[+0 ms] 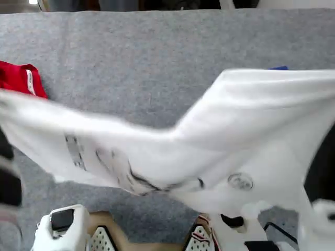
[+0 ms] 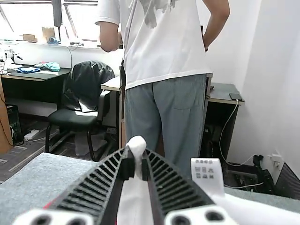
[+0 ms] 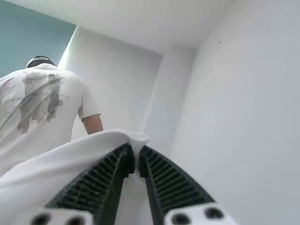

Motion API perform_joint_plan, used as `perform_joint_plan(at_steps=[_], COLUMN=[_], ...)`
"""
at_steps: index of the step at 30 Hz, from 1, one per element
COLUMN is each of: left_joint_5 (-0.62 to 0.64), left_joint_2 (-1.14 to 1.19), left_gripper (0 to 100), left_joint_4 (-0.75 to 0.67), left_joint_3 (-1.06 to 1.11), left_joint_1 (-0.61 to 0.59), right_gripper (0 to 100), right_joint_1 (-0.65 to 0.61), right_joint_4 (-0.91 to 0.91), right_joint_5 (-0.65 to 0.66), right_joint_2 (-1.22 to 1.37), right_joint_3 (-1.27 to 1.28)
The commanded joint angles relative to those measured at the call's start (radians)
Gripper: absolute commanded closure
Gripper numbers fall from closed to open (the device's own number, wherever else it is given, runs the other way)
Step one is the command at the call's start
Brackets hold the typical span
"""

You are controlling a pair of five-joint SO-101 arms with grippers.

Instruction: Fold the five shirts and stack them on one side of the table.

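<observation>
I count one red shirt (image 1: 18,78) bunched at the left edge of the table (image 1: 146,47). Next comes one white shirt (image 1: 251,120), held up in the air across the table, with a sliver of blue cloth (image 1: 279,67) behind its right end. The white shirt carries grey print (image 1: 76,151) and a round mark (image 1: 240,181), both too blurred for me to read, plus a sewn tag (image 2: 207,174) with tiny print. My left gripper (image 2: 134,161) is clamped on a white fold, and my right gripper (image 3: 134,157) pinches white cloth too.
</observation>
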Motion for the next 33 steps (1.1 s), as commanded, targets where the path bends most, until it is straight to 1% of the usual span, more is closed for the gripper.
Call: perform_joint_plan(at_steps=[1, 3, 5, 7, 11, 14, 17, 19, 21, 22, 24, 27, 30, 33], left_joint_5=[-0.009, -0.011, -0.011, -0.011, -0.002, -0.002, -0.005, -0.006, -0.006, -0.008, -0.008, -0.006, -0.006, -0.008], left_joint_2=[-0.172, -0.259, -0.328, -0.376, -0.411, -0.371, -0.261, -0.143, 0.002, 0.080, 0.245, 0.511, 0.752, 0.936], left_gripper=[97, 97, 97, 97, 97, 97, 97, 97, 97, 97, 97, 97, 97, 97], left_joint_4=[0.002, -0.021, -0.095, -0.204, -0.468, -0.776, -1.194, -1.445, -1.617, -1.674, -1.715, -1.665, -1.524, -1.353], left_joint_3=[0.289, 0.418, 0.555, 0.717, 1.056, 1.363, 1.632, 1.712, 1.704, 1.664, 1.537, 1.264, 0.975, 0.740], left_joint_1=[-0.010, -0.008, -0.008, -0.008, -0.008, -0.001, -0.001, -0.001, 0.001, 0.005, 0.021, 0.027, 0.027, 0.027], right_gripper=[98.5, 98.5, 98.5, 98.5, 98.5, 98.5, 98.5, 98.5, 98.5, 98.5, 98.5, 98.5, 98.5, 98.5], right_joint_1=[0.020, 0.017, 0.012, 0.008, -0.075, -0.118, -0.123, -0.123, -0.120, -0.120, -0.120, -0.114, -0.098, -0.095], right_joint_4=[0.020, 0.040, 0.061, 0.052, -0.080, -0.241, -0.446, -0.571, -0.689, -0.740, -0.815, -0.855, -0.798, -0.647], right_joint_5=[0.002, 0.002, 0.002, 0.002, 0.025, 0.061, 0.063, 0.061, 0.055, 0.055, 0.028, -0.046, -0.087, -0.091], right_joint_2=[-0.001, 0.001, -0.001, 0.001, 0.018, 0.074, 0.177, 0.265, 0.372, 0.430, 0.547, 0.733, 0.926, 1.104], right_joint_3=[0.008, 0.053, 0.142, 0.288, 0.582, 0.812, 1.013, 1.089, 1.110, 1.099, 1.040, 0.860, 0.630, 0.389])
